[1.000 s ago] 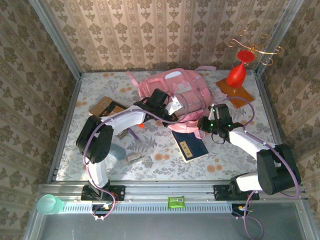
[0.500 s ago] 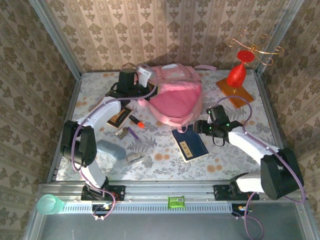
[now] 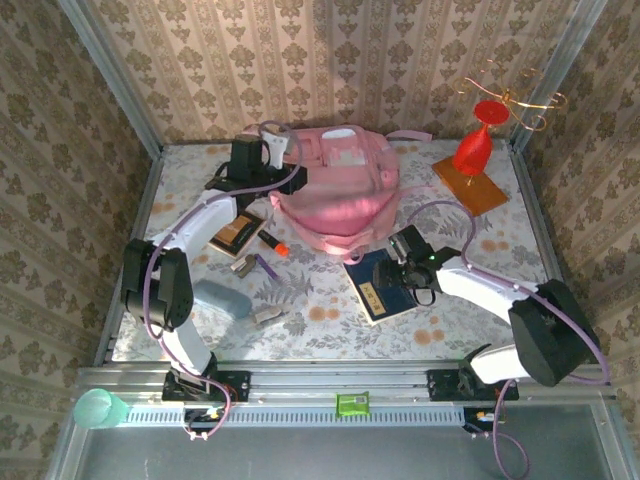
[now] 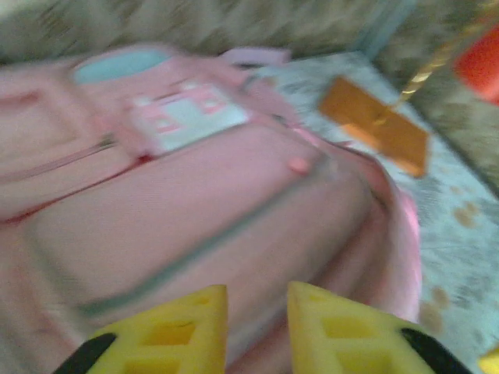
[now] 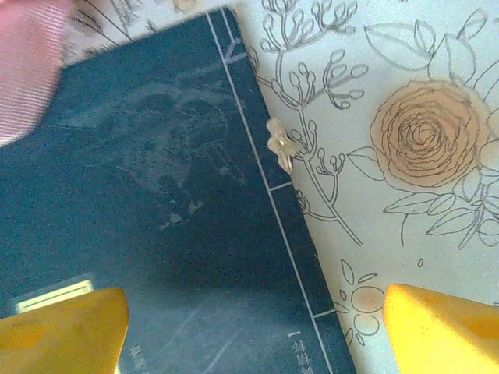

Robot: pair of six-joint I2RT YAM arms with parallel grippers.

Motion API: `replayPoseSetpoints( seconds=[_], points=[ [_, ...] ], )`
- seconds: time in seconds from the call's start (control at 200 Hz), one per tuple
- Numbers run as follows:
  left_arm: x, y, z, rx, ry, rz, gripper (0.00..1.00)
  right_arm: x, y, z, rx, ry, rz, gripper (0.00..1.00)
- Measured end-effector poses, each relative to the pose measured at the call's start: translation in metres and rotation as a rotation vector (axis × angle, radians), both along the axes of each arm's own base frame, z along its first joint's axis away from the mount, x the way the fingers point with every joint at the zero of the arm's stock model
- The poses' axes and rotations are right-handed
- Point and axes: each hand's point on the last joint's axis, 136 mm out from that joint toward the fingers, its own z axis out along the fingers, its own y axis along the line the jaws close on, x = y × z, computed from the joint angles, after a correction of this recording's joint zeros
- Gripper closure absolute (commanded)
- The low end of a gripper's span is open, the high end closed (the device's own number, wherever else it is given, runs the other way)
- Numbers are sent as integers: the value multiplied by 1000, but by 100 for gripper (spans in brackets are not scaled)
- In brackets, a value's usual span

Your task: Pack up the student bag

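Since a second before, my left gripper (image 3: 275, 148) had pulled back from the middle of the bag to its far left corner, and my right gripper (image 3: 398, 266) had left the bag's near right edge and come down over a book. The student bag (image 3: 340, 195) lay just ahead of and under my left gripper (image 4: 257, 300), its pink front (image 4: 195, 234) spreading away from my fingertips, with the white patch (image 4: 191, 117) further out. My left fingers (image 4: 179, 327) stood a little apart, a narrow gap between them and nothing in it. Beyond the bag, off to that hand's right, sat an orange board (image 4: 374, 132). My right gripper (image 5: 257, 327) was spread wide and held nothing. Below it lay the dark blue book (image 5: 156, 195), with one finger (image 5: 62, 327) over the cover and the other over the flowered table (image 5: 405, 156) beside the book's edge. A corner of pink bag fabric showed at that hand's upper left.
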Motion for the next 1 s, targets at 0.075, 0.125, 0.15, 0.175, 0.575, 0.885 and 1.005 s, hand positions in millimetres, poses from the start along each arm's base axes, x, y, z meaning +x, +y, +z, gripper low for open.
replayPoseSetpoints(
  seconds=[0.075, 0.125, 0.15, 0.175, 0.575, 0.885, 1.005],
  points=[
    [-15, 18, -31, 49, 69, 82, 40, -2, 0, -8, -2, 29, 1, 15],
    [-38, 25, -51, 82, 115, 126, 32, -3, 1, -9, 12, 43, 3, 16],
    [-55, 25, -61, 104, 135, 128, 30, -4, 2, -10, 21, 47, 4, 16],
    [-74, 22, -69, 114, 157, 124, 29, -4, 3, -10, 31, 52, 4, 17],
    [-231, -90, -159, 87, 505, -122, 30, -7, 5, -18, 164, 40, -43, 39],
    [-231, -114, -170, 14, 574, -113, 51, -6, 11, -17, 264, -48, -108, 55],
    [-226, -118, -177, 22, 589, -96, 69, -11, 19, -16, 285, -54, -92, 57]
  ],
)
